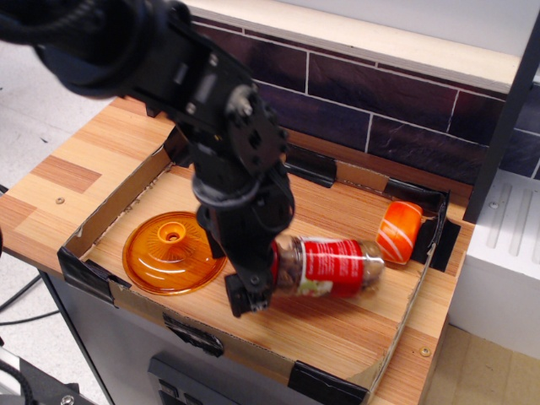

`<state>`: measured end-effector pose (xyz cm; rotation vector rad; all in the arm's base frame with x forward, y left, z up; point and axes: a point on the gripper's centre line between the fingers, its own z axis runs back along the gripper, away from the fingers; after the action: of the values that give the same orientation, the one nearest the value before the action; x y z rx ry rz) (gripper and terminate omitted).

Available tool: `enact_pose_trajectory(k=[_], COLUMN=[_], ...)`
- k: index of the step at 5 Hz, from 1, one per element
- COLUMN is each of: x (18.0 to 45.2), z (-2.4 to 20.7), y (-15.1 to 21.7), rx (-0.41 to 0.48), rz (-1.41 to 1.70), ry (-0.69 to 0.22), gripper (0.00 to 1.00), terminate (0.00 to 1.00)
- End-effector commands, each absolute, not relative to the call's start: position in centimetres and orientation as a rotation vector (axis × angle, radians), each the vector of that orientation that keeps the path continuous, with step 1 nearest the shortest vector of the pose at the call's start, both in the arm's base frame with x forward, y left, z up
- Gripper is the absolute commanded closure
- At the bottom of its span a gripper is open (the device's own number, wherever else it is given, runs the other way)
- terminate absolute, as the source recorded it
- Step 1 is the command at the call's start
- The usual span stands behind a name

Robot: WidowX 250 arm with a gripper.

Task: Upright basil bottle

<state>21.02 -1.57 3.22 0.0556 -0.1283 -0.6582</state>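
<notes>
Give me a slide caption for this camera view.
Gripper at the cap end of the basil bottle, lying sideways in the tray.

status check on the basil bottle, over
End effector closed on the cap end of the clear red-labelled plastic basil bottle. Bottle not upright, on its side. Small orange white-striped piece close by its far end.

Black robot arm (177,76), bulky and rounded, with ribbed ring at top, small silver screws on the joints, ending in narrow black gripper (253,283).
</notes>
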Motion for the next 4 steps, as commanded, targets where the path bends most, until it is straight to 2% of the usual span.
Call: enact_pose_trajectory(k=[1,4], x=[22.3,23.1], z=[6.9,10.3], y=[0.0,-0.6], rx=[0.130,0.121], rz=[-0.545,-0.454], ry=[-0.160,-0.121], gripper=[1.00,1.00], terminate=[0.00,0.00])
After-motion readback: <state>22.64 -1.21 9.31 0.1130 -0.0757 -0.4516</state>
